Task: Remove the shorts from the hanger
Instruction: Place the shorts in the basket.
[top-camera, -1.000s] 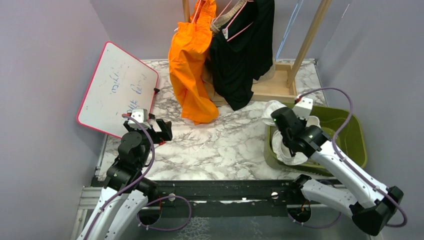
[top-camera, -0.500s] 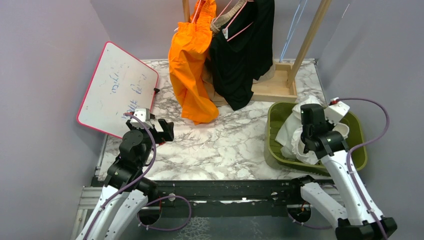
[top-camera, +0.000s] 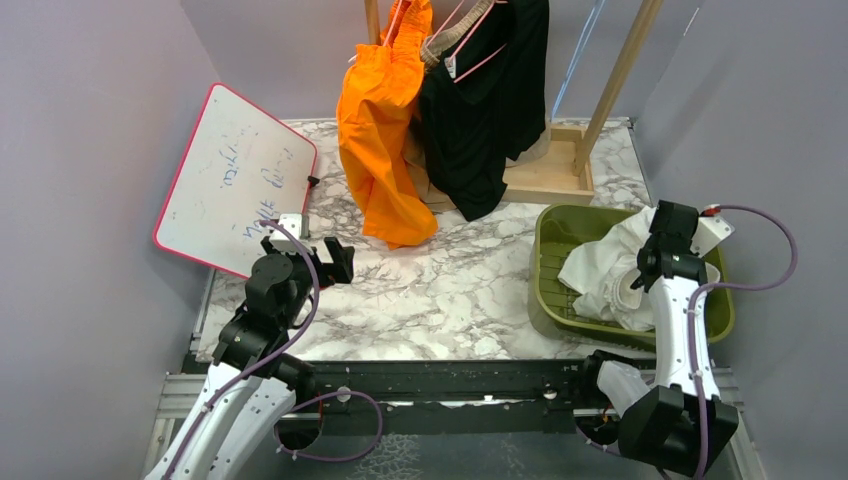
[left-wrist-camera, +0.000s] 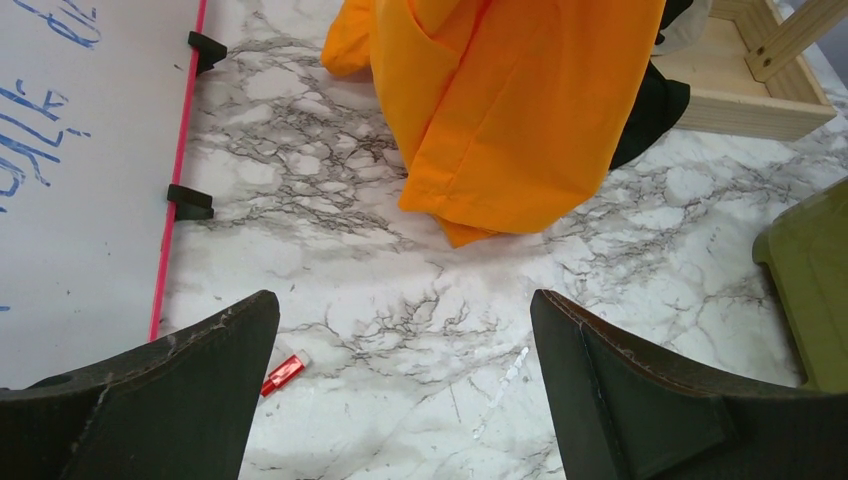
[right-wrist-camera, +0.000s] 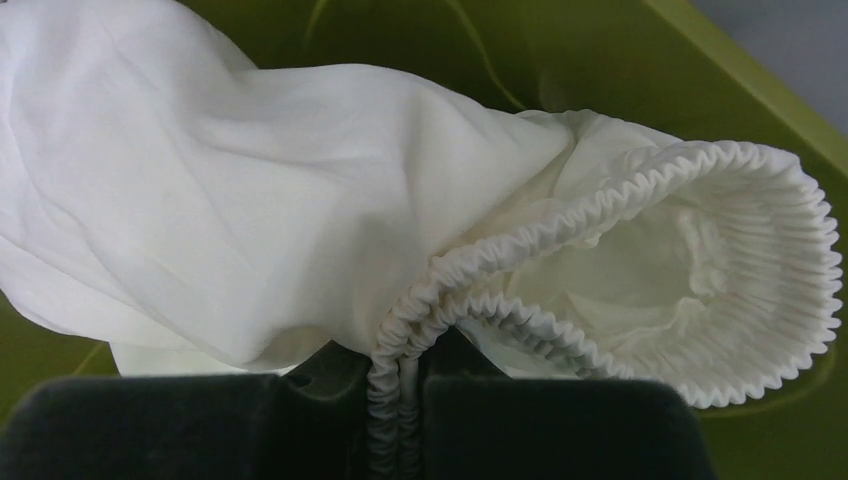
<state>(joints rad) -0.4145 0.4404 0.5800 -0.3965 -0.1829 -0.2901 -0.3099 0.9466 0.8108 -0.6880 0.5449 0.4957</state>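
My right gripper (right-wrist-camera: 398, 405) is over the right side of the green bin (top-camera: 553, 238). Its 2 fingers are pressed tight on the bunched waist of the white shorts (right-wrist-camera: 250, 200). The rest of the white shorts flops down into the bin, and the round waist hole hangs open on the right.

My left gripper (left-wrist-camera: 405, 375) hangs well above the marble table (top-camera: 450, 290) at the near left. Its 2 fingers are spread wide apart and hold nothing. A small red thing (left-wrist-camera: 285, 372) lies on the table just by my left finger.

The whiteboard (top-camera: 232, 170) with the pink edge leans at the far left. The orange shorts (top-camera: 380, 130) and the black shorts (top-camera: 490, 120) hang side by side at the far end, touching. The black pair is on a pink hanger (top-camera: 470, 65). The orange legs reach down to the table between my left gripper and the wooden rack (top-camera: 545, 175). The rack's slanted post stands just past the far edge of the bin.

1 second ago my right arm was at the near left side of the bin, and the white shorts hung over that edge. Now the arm has swung to the right side and the shorts sit more inside the bin. My left gripper has turned a little but is still spread wide. The orange and black shorts hang just as they did.
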